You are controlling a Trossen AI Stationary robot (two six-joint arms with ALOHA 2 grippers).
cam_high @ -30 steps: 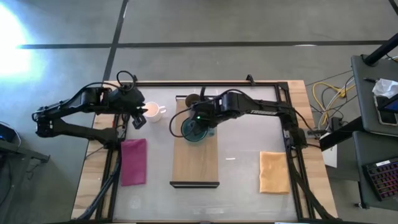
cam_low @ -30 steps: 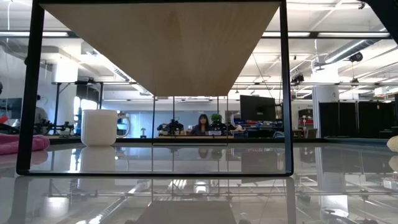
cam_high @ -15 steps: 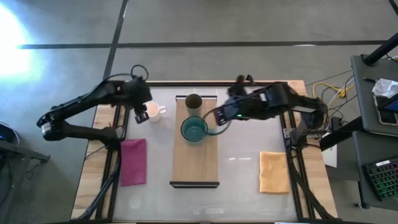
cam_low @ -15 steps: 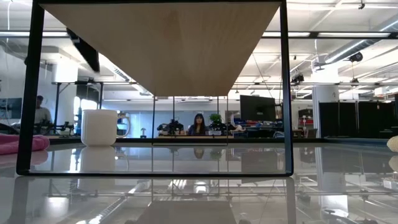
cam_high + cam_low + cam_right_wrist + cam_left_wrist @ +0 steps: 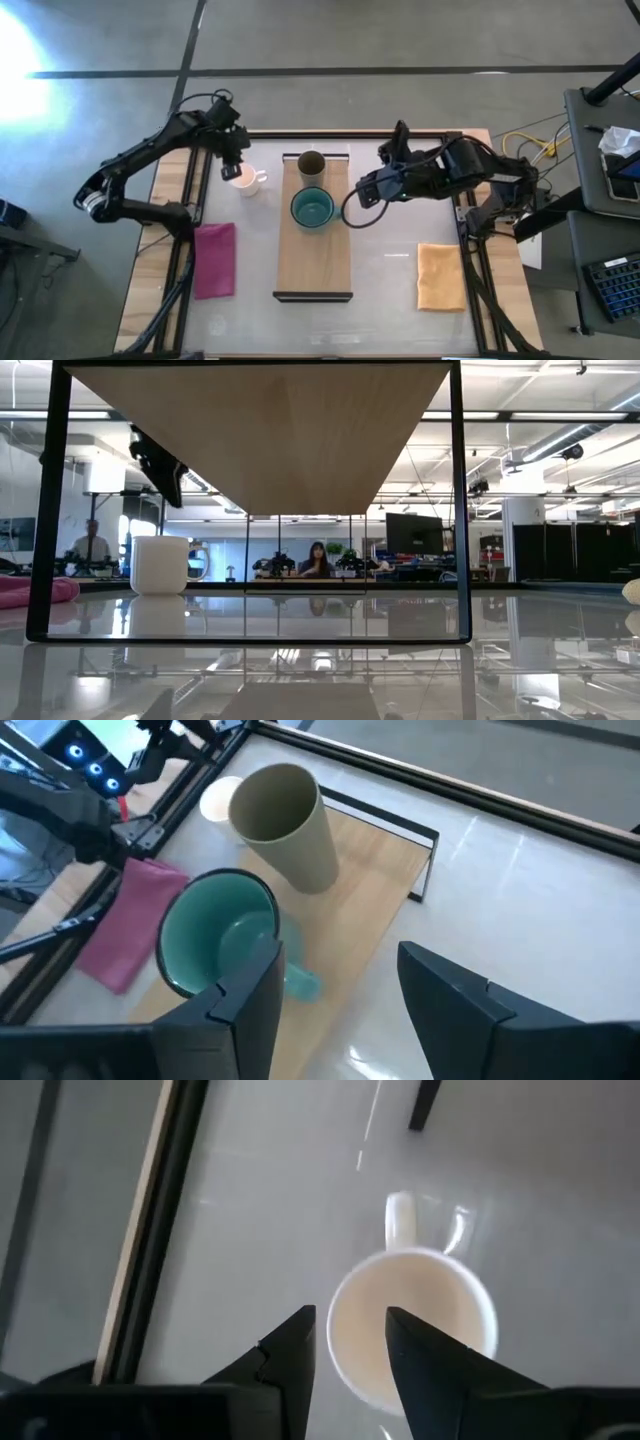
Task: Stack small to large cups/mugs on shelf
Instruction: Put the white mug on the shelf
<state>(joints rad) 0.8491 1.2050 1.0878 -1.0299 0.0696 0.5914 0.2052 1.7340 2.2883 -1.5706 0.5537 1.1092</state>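
Currently the left end effector (image 5: 238, 167) hangs directly above the white mug (image 5: 246, 180) in the upper left of the high view, its fingers (image 5: 290, 1360) apart and closed on nothing. In the left wrist view the mug's rim sits between and just beyond the two fingertips, handle pointing away from the camera.

The white mug stands upright on the glass table (image 5: 400, 300), just beside the left edge of the shelf (image 5: 313, 250). In the low view it appears at left (image 5: 160, 564), with the dark left arm above it.

The shelf, a long light-wood board, lies at the centre of the high view. Two vessels stand on its upper part: the olive-brown cup (image 5: 311, 164) near the top end, and the teal mug (image 5: 312, 208) close below it. Both are upright.

The right end effector (image 5: 366, 192) is right of the shelf, near the teal mug but apart from it, fingers spread and empty.

A pink cloth (image 5: 215, 259) lies at lower left, an orange cloth (image 5: 440, 276) at lower right.
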